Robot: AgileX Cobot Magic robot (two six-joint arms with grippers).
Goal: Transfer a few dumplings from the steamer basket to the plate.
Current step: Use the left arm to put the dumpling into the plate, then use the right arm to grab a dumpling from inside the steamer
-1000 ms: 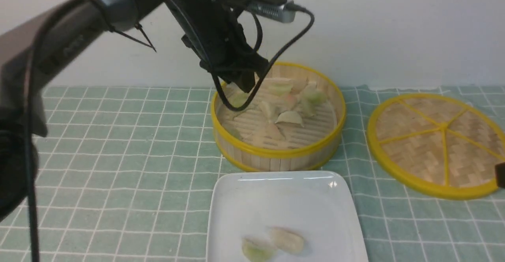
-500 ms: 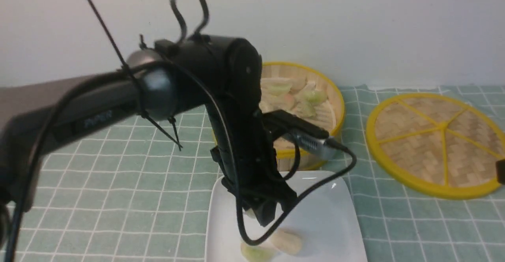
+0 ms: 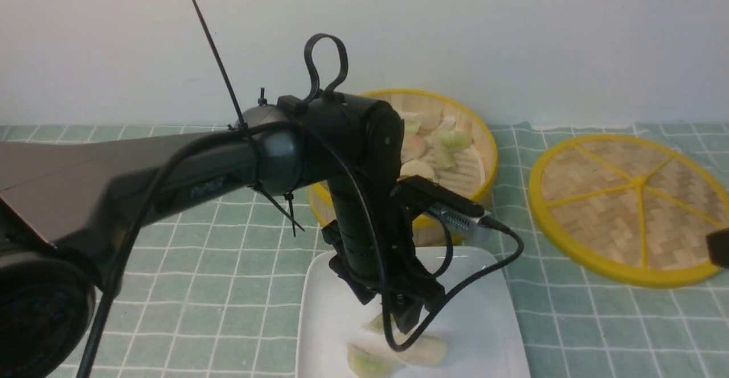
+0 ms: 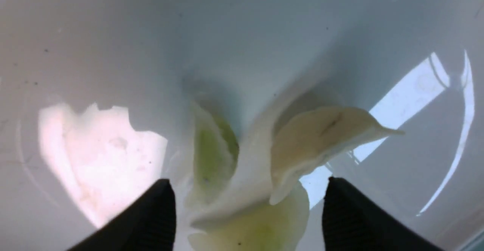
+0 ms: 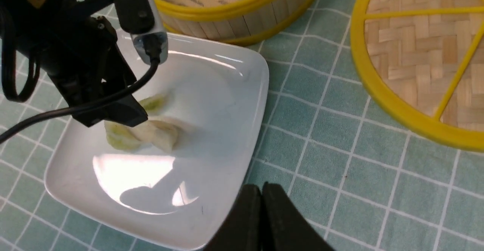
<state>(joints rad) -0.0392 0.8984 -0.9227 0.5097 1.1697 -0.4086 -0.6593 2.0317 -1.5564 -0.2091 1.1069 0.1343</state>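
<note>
Three small crescent dumplings [image 3: 424, 350], two pale green and one cream, lie close together on the glossy white square plate [image 3: 484, 315] at the near side of the green-checked desk [image 3: 228, 287]. Right over them hovers the left pincer [image 4: 247, 181], jaws spread wide, gripping nothing. The right pincer [image 5: 261, 205] is pressed closed, off to the right. Best move now: lift straight up, jaws apart, so nothing soft gets dragged. Beyond, the round bamboo steamer basket [image 3: 485, 156] holds more.

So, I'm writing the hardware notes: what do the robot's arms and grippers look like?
The left arm is dark grey tubing with a rounded black joint, pale lettering, black zip ties and looping black cables, plus a silver ribbed wrist camera. The left gripper and right gripper have plain black tapered fingers.
</note>
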